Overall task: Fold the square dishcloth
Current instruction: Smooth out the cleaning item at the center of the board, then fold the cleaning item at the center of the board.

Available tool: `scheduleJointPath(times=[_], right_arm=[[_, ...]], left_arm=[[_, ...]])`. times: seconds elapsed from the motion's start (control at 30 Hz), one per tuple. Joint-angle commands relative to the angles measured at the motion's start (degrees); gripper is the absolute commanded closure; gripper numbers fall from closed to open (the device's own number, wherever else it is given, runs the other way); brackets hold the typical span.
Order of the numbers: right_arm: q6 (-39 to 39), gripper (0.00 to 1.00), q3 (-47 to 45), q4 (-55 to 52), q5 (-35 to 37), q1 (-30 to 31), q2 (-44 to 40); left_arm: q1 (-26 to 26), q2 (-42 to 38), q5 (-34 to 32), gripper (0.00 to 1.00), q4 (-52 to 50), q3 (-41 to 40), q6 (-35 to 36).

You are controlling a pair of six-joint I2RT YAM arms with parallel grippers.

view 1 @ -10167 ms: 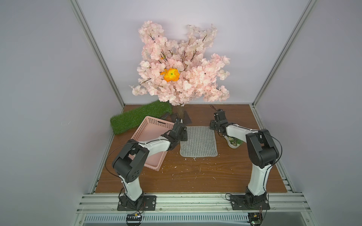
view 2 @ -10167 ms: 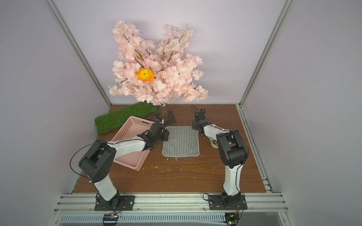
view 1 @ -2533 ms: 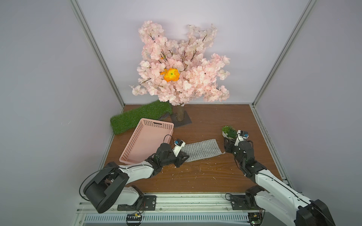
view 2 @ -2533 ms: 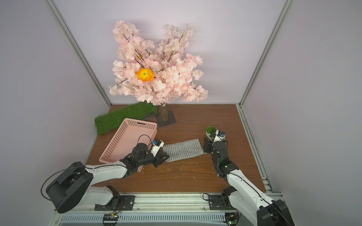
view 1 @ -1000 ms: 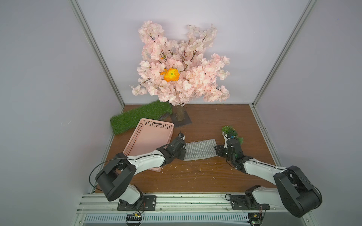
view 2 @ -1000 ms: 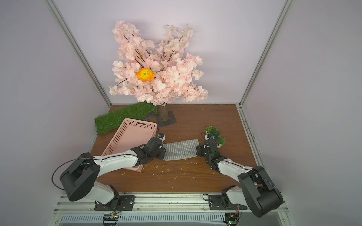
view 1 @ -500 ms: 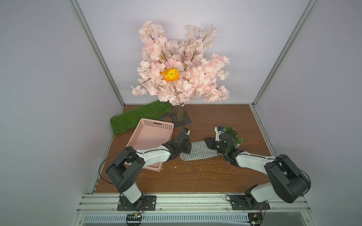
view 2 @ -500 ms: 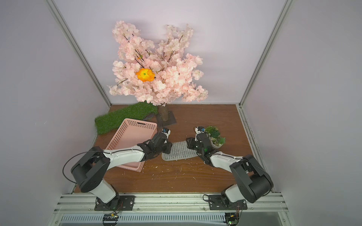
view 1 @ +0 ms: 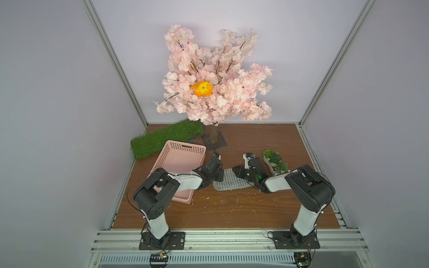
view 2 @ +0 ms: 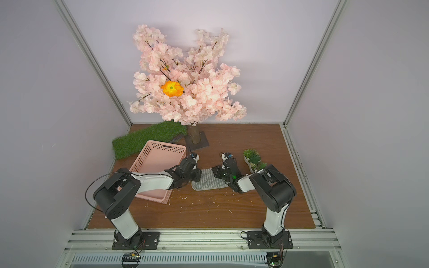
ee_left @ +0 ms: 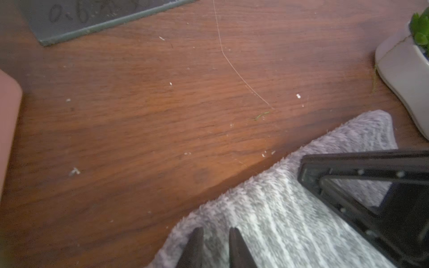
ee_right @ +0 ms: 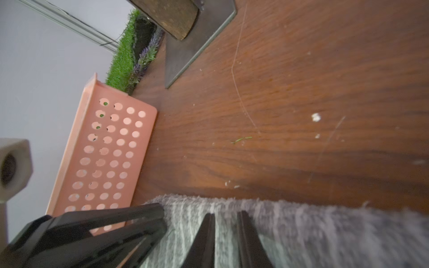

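The square dishcloth [view 1: 228, 183], grey with whitish stripes, lies folded on the wooden table between the two arms, and both top views show it [view 2: 207, 182]. My left gripper [view 1: 220, 177] is at its left end. In the left wrist view the left gripper [ee_left: 215, 232] has its fingers close together on the fluffy far edge, with cloth bunched between them. My right gripper [view 1: 237, 172] sits on the cloth's right part. In the right wrist view the right gripper [ee_right: 226, 217] is also narrowly shut, with cloth between its fingers. The two grippers are close together.
A pink basket [view 1: 183, 145] stands just left of the cloth, under the left arm. A white pot of green plants [view 1: 275, 162] is right of the right gripper. Behind are the blossom tree's base plate [view 1: 214, 143] and a green grass mat [view 1: 162, 139]. Crumbs litter the table.
Both grippers have moved toward the table's front edge and toward each other, taking the cloth's edge along. The cloth now looks shorter and more bunched. The left fingers have narrowed.
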Motion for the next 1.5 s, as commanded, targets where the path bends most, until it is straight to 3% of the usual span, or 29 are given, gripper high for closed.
scheduleJointPath(times=[0.0,0.37,0.53,0.9,1.1,1.47], right_arm=[[0.0,0.8,-0.4,3.0,0.3,-2.1,0.3],[-3.1,0.8,-3.9,1.5,3.1,-8.0,-1.9],[-4.2,0.8,-4.9,0.5,4.6,-9.7,-2.9],[-6.6,0.79,-5.0,-2.3,6.7,-10.2,-5.3],[-6.8,0.79,-5.0,-2.5,6.5,-10.2,-5.9],[-10.6,0.75,-3.6,-9.4,7.8,-10.1,-11.9]], left_arm=[[1.1,0.9,-0.1,0.77,1.2,-1.1,-0.1],[2.0,1.9,-2.1,0.78,0.2,-1.5,0.4],[2.0,-0.2,-3.9,0.74,-1.8,-1.6,0.5],[2.0,-4.7,-9.2,0.7,-8.4,-2.4,-1.8],[2.2,-2.7,-9.7,0.7,-8.3,-1.7,-1.2],[2.1,-8.5,-5.5,0.53,-16.3,-1.4,-3.1]])
